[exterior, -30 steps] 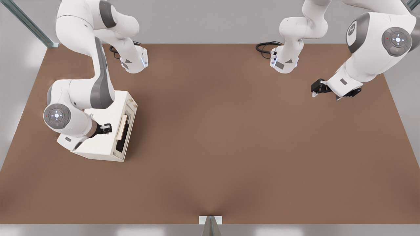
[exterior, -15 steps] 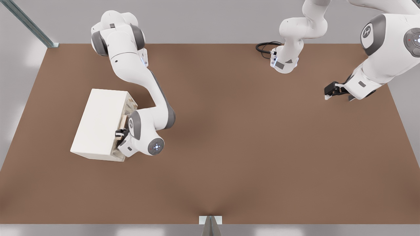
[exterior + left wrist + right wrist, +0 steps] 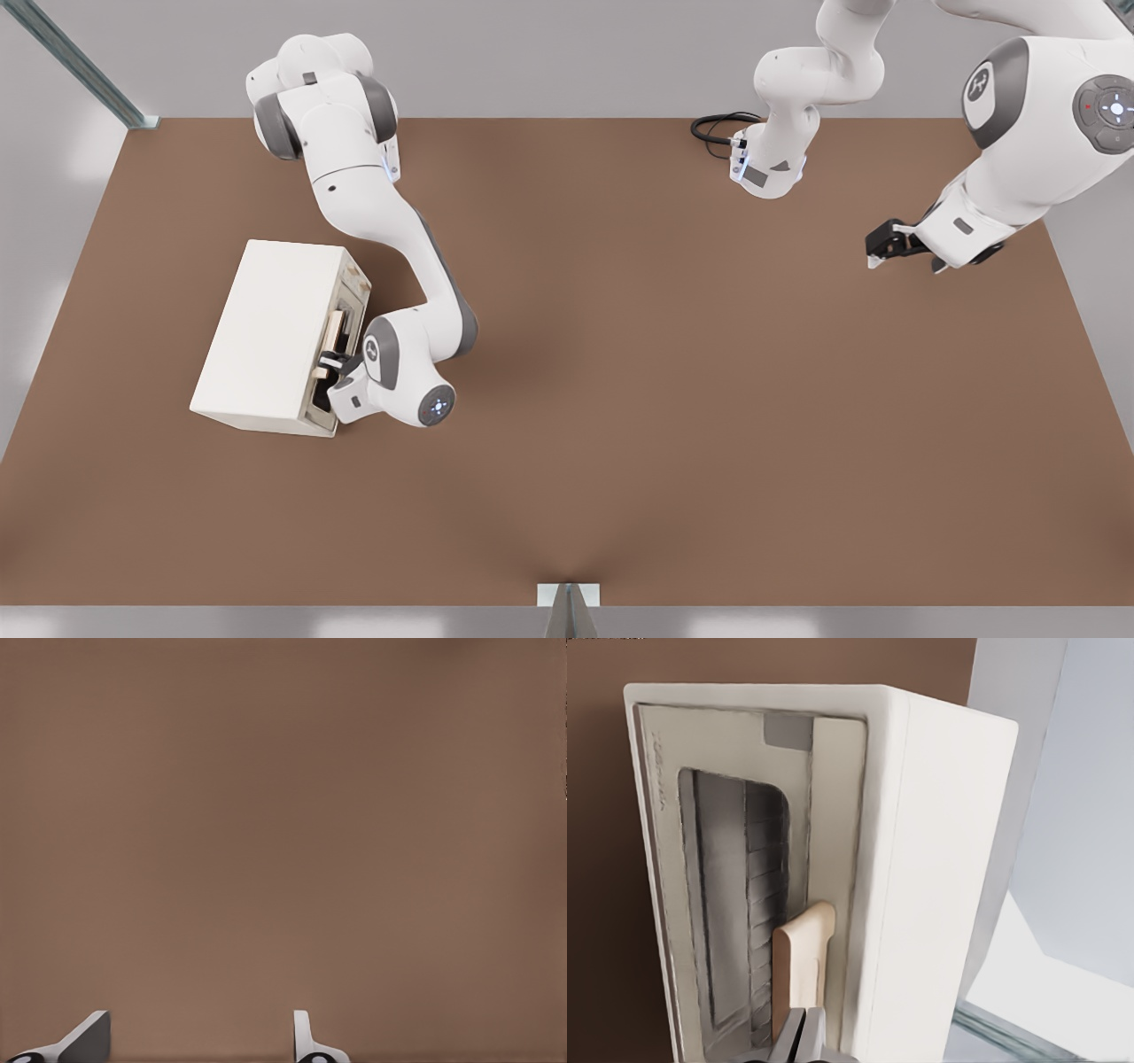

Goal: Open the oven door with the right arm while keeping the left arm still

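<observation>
A: Oven point(image 3: 270, 332), front view first: it stands on the table point(image 3: 664, 399), near the edge at the front view's left, its beige face turned toward the table's middle. The oven door point(image 3: 341, 346) looks flat against the box, so I judge it not yet opened.

B: And the gripper point(image 3: 326, 365)?

A: Right at that face, at one end of the handle point(image 3: 334, 331). From here I cannot make out the gap between its fingers.

B: Left wrist view?

A: Only bare brown table surface; nothing of the oven.

B: Right wrist view, then.

A: Oven point(image 3: 939, 868) seen close, door point(image 3: 833, 842) with its dark window point(image 3: 735, 904) and the pale tan handle point(image 3: 802, 966) standing off the frame. The gripper point(image 3: 799, 1038) sits at the handle's end with its two fingers nearly together; whether they pinch the bar or merely touch it, I cannot tell.

B: How will it handle?

A: I judge the door a stiff, hinged panel, light, the bar rigid and smooth. Take the bar across its thickness, nearer the middle; an end hold may slip, and the small box may slide.
</observation>
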